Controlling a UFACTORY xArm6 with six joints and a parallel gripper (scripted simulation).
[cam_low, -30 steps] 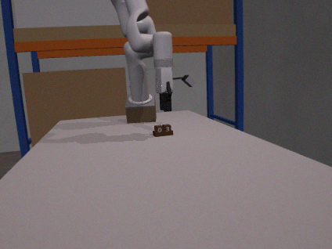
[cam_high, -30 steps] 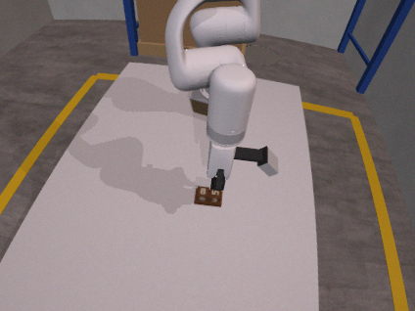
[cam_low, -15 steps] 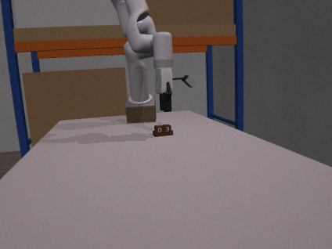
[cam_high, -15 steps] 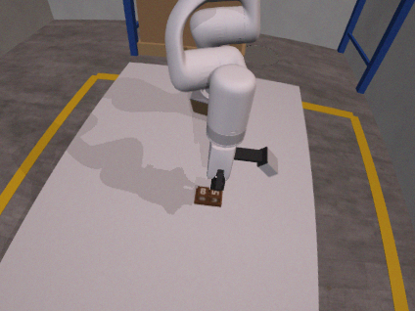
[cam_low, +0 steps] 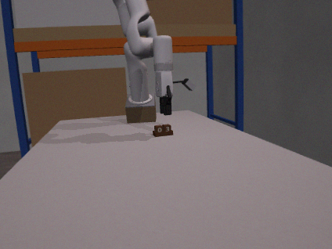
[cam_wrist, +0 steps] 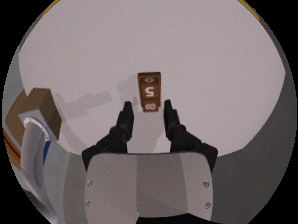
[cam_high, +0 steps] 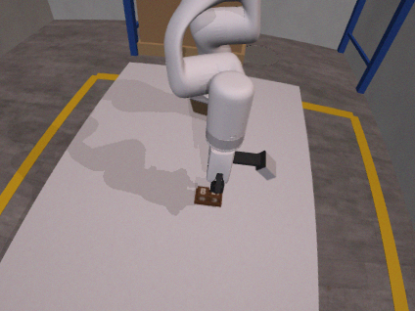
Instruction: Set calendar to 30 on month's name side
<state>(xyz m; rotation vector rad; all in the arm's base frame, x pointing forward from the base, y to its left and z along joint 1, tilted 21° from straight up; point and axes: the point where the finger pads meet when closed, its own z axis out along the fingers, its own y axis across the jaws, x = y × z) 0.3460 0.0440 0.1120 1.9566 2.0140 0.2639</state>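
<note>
A small brown calendar tray stands flat on the white table and holds two brown cubes side by side. In the exterior view the left cube [cam_low: 159, 128] shows a 0 and the right cube [cam_low: 167, 128] shows a 3 on the near side. I cannot make out the month's name. My gripper [cam_high: 216, 186] [cam_low: 167, 112] hangs straight down above the tray, over the cube with the 3, well clear of it. In the wrist view the fingers stand apart with nothing between them, and the tray lies below them.
The arm's brown base block [cam_low: 140, 113] stands behind the tray at the far table edge. A blue and orange rack [cam_low: 117, 43] and a cardboard panel [cam_low: 74, 98] stand beyond the table. A yellow floor line [cam_high: 377, 196] runs around it.
</note>
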